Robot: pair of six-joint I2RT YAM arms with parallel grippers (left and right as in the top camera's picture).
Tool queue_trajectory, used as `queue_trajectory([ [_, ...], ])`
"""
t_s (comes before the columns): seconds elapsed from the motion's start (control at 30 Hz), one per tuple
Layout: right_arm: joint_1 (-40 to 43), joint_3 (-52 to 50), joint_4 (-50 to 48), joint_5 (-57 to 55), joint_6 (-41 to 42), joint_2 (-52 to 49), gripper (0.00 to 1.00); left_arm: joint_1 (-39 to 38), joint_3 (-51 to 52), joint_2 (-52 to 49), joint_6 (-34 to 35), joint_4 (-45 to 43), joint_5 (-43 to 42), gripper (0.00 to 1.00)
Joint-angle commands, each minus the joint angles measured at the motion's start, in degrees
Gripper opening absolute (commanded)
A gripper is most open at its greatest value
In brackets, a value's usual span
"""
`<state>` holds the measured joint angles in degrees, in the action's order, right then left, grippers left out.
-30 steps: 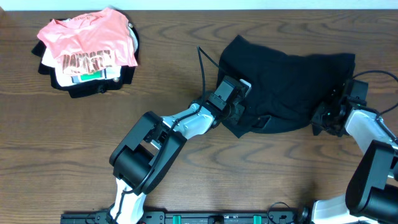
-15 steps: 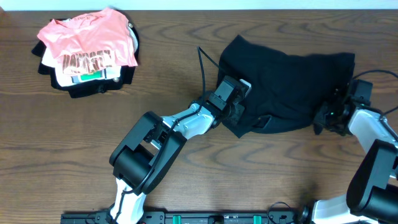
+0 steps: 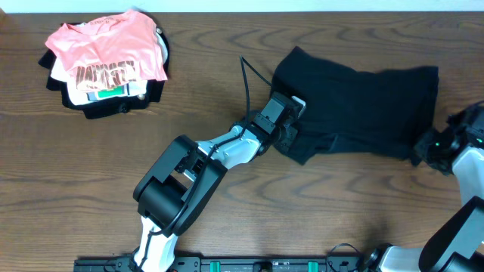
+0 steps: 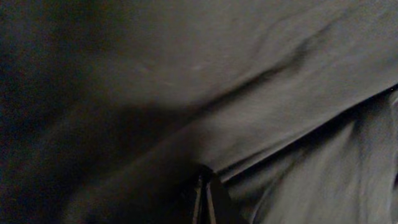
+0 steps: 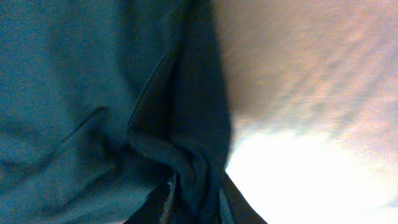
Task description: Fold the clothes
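A limp, plain black fabric garment lies fairly flat on the brown wooden table, right of centre, between the two arms. The left gripper sits at its left edge, jaws together, seemingly pinching a fold, though that wrist view is dark. The right gripper has its jaws slightly open on bunched cloth at the lower right corner. A salmon-pink shirt with dark lettering tops a pile at far left.

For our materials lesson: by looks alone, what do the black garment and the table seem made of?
The black garment: likely soft matte cloth; it wrinkles and lies limp. The table: wood or wood-look laminate, brown; grain lines show, faint sheen.
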<state>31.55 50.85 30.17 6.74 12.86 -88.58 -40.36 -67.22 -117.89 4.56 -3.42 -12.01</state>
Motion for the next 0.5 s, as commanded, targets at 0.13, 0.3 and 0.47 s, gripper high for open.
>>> queue_trajectory([
  [0.13,6.78,1.33,0.02,-1.03,2.62,1.05,0.35,-0.07,-0.24,-2.36,0.48,1.4,1.16,0.06],
  [0.3,9.16,1.33,0.33,-5.22,6.29,1.05,0.45,-0.07,-0.24,-2.36,0.48,1.55,1.18,0.06],
  [0.47,10.12,1.33,1.29,-5.53,10.67,1.05,0.45,-0.07,-0.24,-2.36,0.48,1.73,1.18,0.06],
])
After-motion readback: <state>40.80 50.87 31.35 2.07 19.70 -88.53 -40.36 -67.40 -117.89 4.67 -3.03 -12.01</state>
